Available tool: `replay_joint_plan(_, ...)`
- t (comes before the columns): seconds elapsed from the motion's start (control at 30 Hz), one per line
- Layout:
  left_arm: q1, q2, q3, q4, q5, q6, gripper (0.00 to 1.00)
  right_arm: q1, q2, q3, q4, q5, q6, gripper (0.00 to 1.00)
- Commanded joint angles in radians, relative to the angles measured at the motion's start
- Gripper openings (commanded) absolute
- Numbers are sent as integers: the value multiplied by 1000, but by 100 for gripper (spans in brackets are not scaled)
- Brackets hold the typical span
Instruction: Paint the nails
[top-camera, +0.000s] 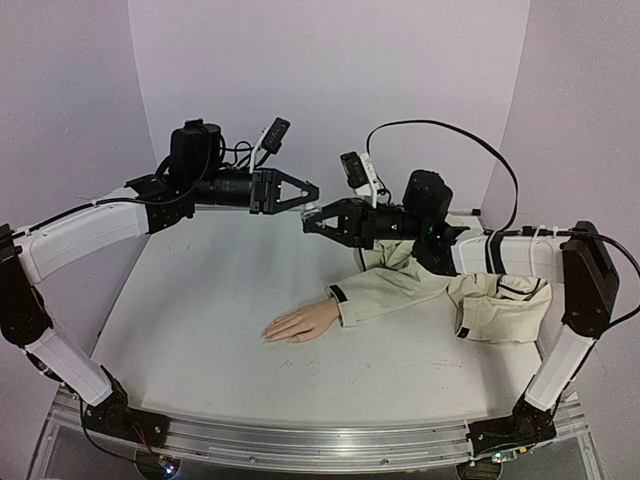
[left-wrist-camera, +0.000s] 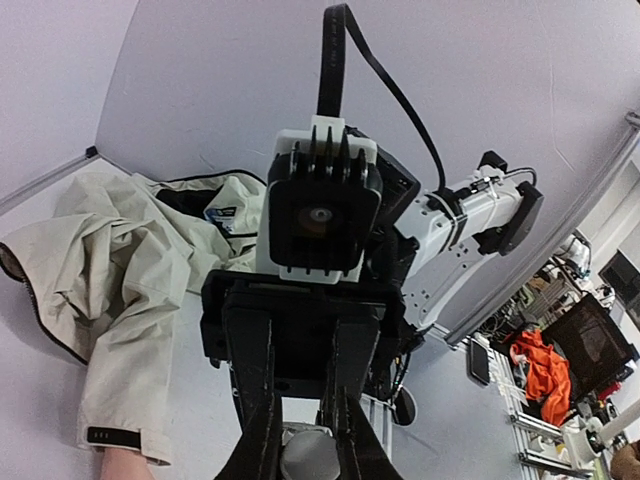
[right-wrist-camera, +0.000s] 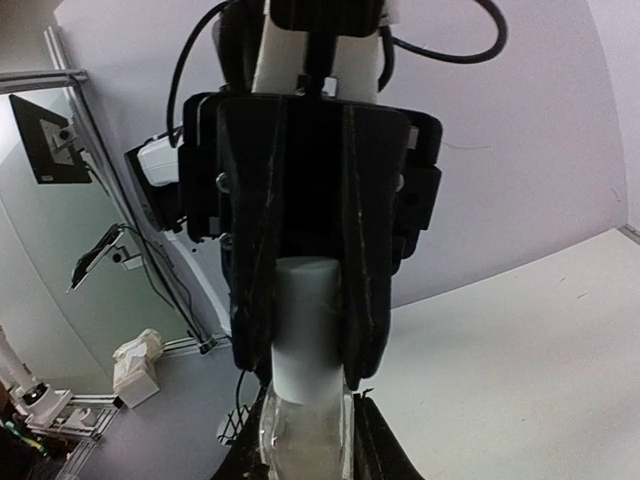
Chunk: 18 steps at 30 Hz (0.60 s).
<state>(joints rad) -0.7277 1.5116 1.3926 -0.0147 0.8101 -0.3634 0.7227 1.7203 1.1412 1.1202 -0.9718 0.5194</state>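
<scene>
Two grips: left gripper (top-camera: 315, 190) clamps the white cap (right-wrist-camera: 305, 320), right gripper (top-camera: 308, 222) the clear bottle (right-wrist-camera: 300, 440). The nails (top-camera: 270, 334), barely resolvable, appear to lie well below both.

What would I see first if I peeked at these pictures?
Two robot arms meet in mid-air: the right gripper holds a small clear bottle, and the left gripper pinches its white cap. Below them, a pale mannequin hand lies flat on the table, poking out of a beige sleeve.

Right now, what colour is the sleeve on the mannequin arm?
Beige with black trim; the sleeve shows best in the top view.
</scene>
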Motion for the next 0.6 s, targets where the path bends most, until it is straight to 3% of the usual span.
replay_joint_plan(0.0, -9, -33, 0, -8, -84, 17, 2, -8, -80, 16, -54, 217, -115, 0)
replay_joint_plan(0.1, -16, -40, 11, -94, -271, 27, 0, -1, -109, 33, -219, 474, -227, 0)
replay_joint_plan(0.2, -53, -27, 82, -301, -673, -22, 0, 90, -131, 51, -351, 1106, -376, 0)
replay_joint_plan(0.27, -62, -4, 118, -377, -785, -76, 0, 167, -103, 53, -295, 1511, -498, 0)
replay_joint_plan(0.3, -66, 6, 128, -392, -813, -96, 0, 190, -71, 59, -246, 1596, -593, 0)
replay_joint_plan(0.37, -68, 26, 146, -402, -827, -117, 0, 208, -30, 87, -207, 1646, -632, 0)
replay_joint_plan(0.57, -67, 27, 166, -403, -763, -97, 0, 209, 4, 132, -205, 1427, -636, 0)
